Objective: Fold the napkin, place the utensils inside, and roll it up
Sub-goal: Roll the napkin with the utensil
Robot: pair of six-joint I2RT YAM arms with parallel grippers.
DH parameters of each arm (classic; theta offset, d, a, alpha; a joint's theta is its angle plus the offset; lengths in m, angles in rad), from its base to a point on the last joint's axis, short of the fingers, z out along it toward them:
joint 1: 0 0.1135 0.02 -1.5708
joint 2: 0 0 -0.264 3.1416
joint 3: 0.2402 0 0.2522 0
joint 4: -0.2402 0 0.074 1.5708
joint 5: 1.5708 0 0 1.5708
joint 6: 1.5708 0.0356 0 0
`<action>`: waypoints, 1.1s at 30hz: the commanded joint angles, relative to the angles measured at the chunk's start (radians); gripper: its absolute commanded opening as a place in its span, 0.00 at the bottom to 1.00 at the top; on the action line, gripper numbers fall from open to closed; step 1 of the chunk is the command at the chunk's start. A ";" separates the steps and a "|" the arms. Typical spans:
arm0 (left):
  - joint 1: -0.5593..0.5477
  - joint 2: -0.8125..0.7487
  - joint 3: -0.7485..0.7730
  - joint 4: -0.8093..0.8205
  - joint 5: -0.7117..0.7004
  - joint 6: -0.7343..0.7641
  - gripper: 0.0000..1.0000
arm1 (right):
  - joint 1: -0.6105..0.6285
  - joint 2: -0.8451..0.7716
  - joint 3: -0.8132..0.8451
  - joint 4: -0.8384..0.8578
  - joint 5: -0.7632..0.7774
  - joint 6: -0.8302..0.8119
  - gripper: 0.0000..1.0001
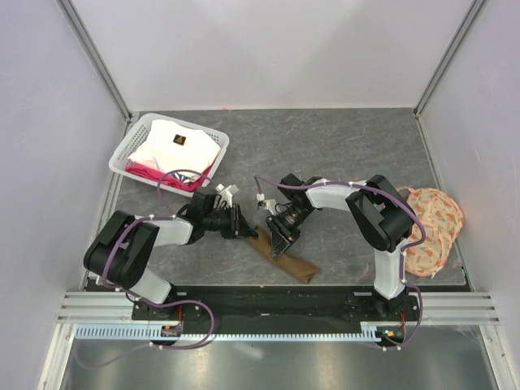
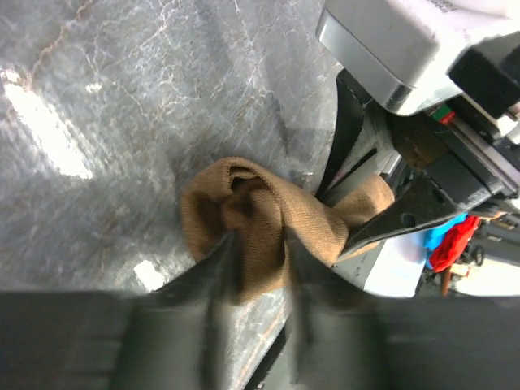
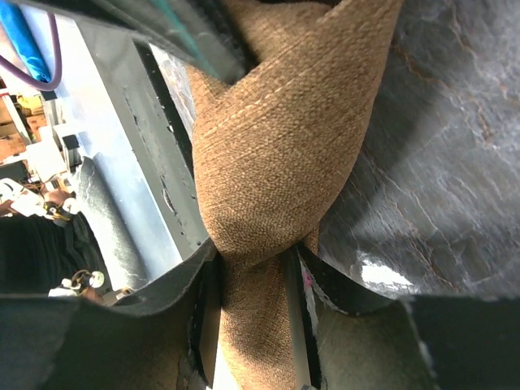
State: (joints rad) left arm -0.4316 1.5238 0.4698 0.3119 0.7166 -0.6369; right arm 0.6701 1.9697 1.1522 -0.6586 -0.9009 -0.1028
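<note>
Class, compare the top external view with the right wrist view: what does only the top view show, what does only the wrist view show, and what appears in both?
Only the top view: the white basket of cloths at the far left, the peach floral fabric at the right, and the napkin seen as one long roll. Only the right wrist view: the cloth's weave and twist up close, pinched in the right gripper. Both: the olive-brown napkin and the dark marbled table.
</note>
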 commanded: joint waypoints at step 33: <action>-0.013 0.099 0.174 -0.231 0.015 -0.023 0.02 | 0.539 -0.201 -0.003 0.022 1.232 0.288 0.75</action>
State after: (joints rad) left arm -0.4400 1.6104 0.6174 0.1093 0.7399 -0.6643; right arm 1.2015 1.7481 1.1450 -0.6281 0.2886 0.1577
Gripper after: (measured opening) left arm 0.051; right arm 0.783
